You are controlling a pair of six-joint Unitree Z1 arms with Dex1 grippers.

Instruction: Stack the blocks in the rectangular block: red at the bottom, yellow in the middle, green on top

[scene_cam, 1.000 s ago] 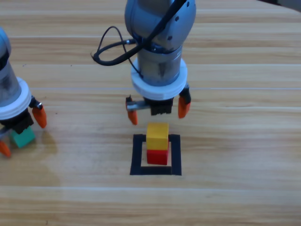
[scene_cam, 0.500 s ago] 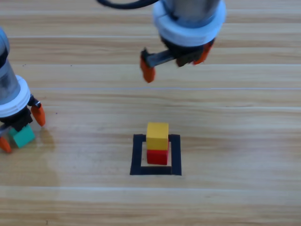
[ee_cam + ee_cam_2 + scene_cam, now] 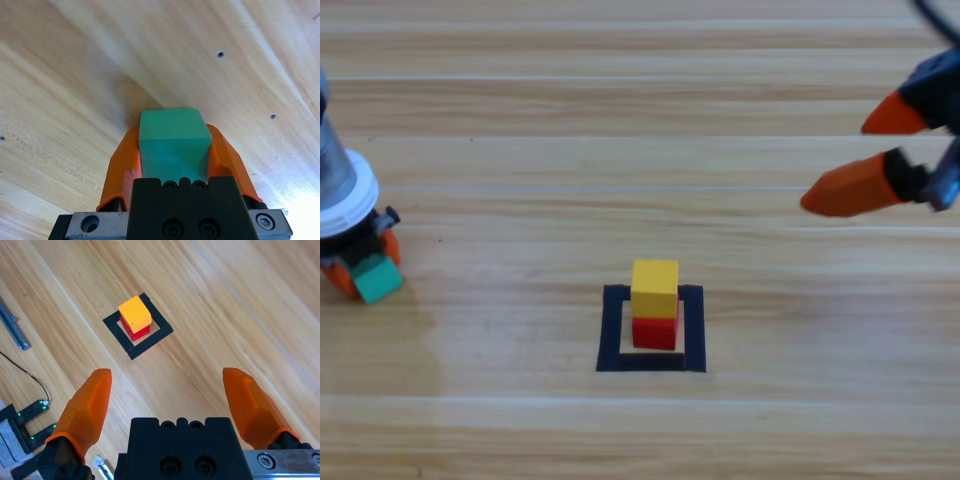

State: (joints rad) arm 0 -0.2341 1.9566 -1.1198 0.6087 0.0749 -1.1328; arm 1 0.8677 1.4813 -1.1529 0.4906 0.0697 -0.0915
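Green cube (image 3: 173,137) clamped, left pincer (image 3: 172,150)

Pale wooden table (image 3: 520,420), planks running side to side.

Lit evenly from above, with a soft sheen on the varnish. Small dark specks dotting the grain in the left wrist view. No wall, floor or window in view.

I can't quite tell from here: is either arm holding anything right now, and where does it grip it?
The left tool is shut on the green cube, its jaws pressing two opposite sides. The right tool is open and holds nothing.
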